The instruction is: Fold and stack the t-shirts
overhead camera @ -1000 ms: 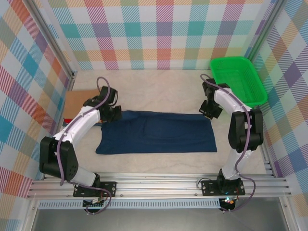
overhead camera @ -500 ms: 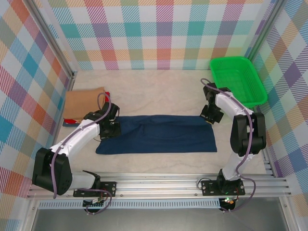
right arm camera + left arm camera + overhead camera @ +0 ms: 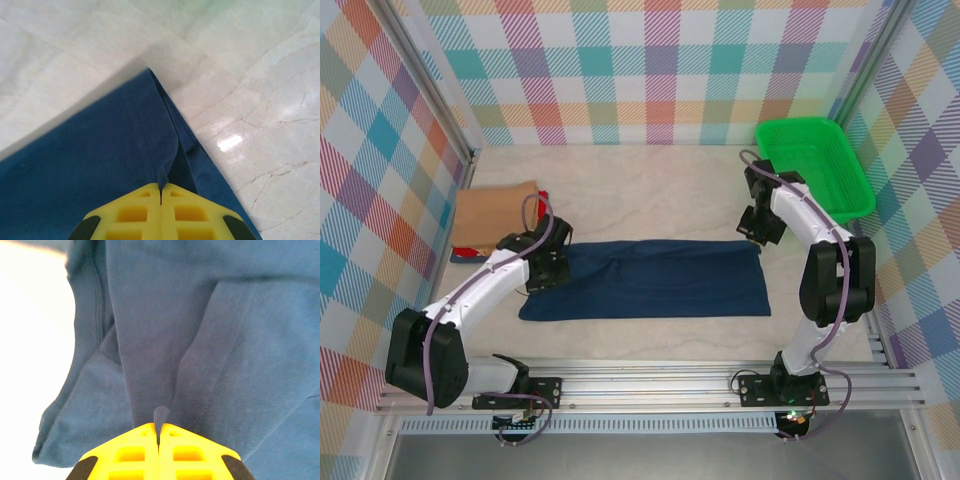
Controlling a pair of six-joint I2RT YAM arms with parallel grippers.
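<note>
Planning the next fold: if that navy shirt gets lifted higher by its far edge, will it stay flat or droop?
Probably droops: the navy shirt puckers where the left gripper pinches it. Likely light: it looks thin.

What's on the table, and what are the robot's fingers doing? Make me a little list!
shirt being folded: navy t-shirt, in a long strip, its far edge held up off the table
left fingers: shut, pinching a fold at the shirt's left end
right fingers: shut, pinching the shirt's far right corner
pile: tan t-shirt, folded by the left wall, with red cloth peeking out underneath
green basket: far right corner of the table
</note>
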